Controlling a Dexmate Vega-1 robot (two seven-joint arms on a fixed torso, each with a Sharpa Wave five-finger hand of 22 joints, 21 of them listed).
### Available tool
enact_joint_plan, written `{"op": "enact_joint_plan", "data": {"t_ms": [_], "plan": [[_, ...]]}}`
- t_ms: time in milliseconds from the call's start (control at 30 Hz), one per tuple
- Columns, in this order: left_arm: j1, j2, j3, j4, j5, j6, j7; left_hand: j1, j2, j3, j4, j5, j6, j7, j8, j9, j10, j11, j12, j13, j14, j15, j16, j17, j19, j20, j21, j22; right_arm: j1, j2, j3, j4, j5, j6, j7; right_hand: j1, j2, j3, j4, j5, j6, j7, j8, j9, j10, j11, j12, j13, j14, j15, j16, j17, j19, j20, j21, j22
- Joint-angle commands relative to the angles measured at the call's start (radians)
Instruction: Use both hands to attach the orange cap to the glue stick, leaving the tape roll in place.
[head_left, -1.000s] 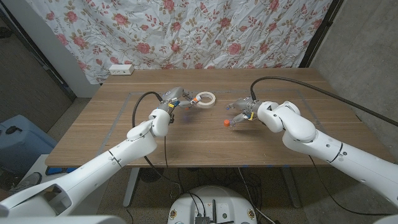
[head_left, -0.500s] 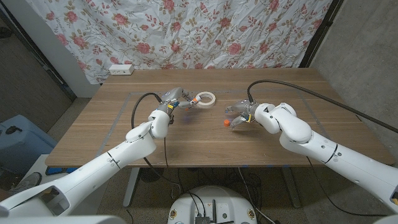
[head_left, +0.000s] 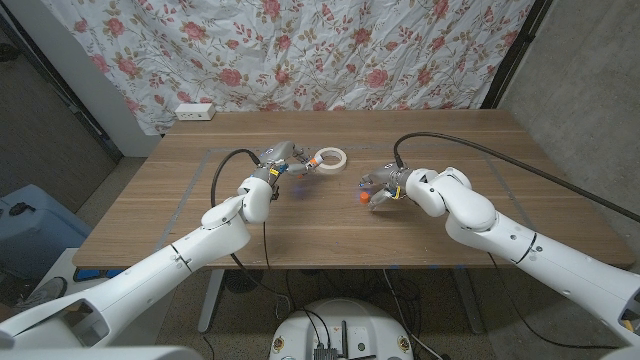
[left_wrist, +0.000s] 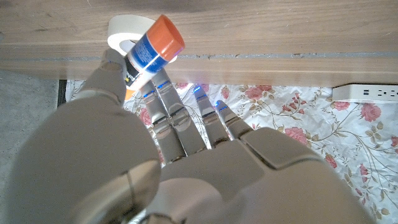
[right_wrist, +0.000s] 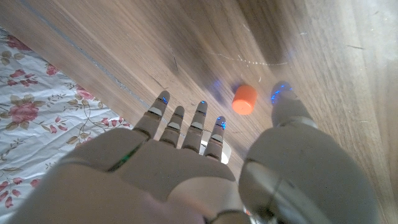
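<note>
Holding the glue stick off the table, the left hand has it pinched between thumb and fingers, orange end pointing outward in the left wrist view, just beside the tape roll. So the first half looks done: stick picked up. The orange cap lies loose on the wooden table, apart from the stick. The right hand hovers right next to the cap with fingers spread and nothing in them; the right wrist view shows the cap sitting in the gap between the thumb and the fingers, not yet touched as far as I can tell. Left to do, by my read: close on the cap, lift it, bring both hands together, line it up with the stick's open end and press it on. Tape roll sits toward the table's far side, and needs to be left there; the left hand is close to it, so watch that.
</note>
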Motion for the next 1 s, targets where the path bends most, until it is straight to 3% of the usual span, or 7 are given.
{"op": "enact_joint_plan", "data": {"t_ms": [33,400,1000], "plan": [[0.004,0.005,0.001,-0.006,0.003,0.001,-0.009,0.005,0.017,0.0,0.005,0.005,0.12,-0.01,0.004,0.007,0.028,-0.025,0.005,0.005,-0.005,-0.108,-0.001,0.002,-0.005,-0.001,0.001,0.003,0.01,0.018,-0.01,0.026,-0.014,0.012,-0.016,0.026,0.002,0.008,-0.001,0.002,0.018,-0.004,0.01,0.004,0.037,-0.006,0.009,0.002,0.038,-0.018,0.017,0.003,0.014,-0.007,0.002,0.002],[0.005,0.014,-0.002,-0.011,0.008,0.004,-0.016,0.003,0.022,0.0,0.006,0.005,0.121,-0.005,0.003,0.008,0.03,-0.025,0.006,0.006,-0.005,-0.105,-0.001,0.002,-0.006,0.0,0.002,0.003,0.026,0.024,-0.022,0.046,-0.035,0.031,-0.026,0.044,0.002,0.007,0.003,0.009,0.071,-0.002,0.032,0.007,0.102,-0.031,0.024,0.005,0.069,-0.041,0.029,0.003,0.027,-0.019,0.0,0.002],[0.021,0.026,-0.012,-0.034,0.008,0.03,-0.022,-0.002,0.029,0.0,0.008,0.004,0.121,-0.001,0.001,0.008,0.036,-0.025,0.008,0.007,-0.003,-0.104,-0.001,0.002,-0.007,0.001,0.002,0.003,0.009,0.032,-0.025,0.069,-0.059,0.045,-0.107,0.092,-0.006,-0.003,0.005,0.024,0.244,-0.005,0.102,0.015,0.24,-0.092,0.042,0.001,0.15,-0.095,0.057,0.001,0.063,-0.043,0.0,0.002]]}}
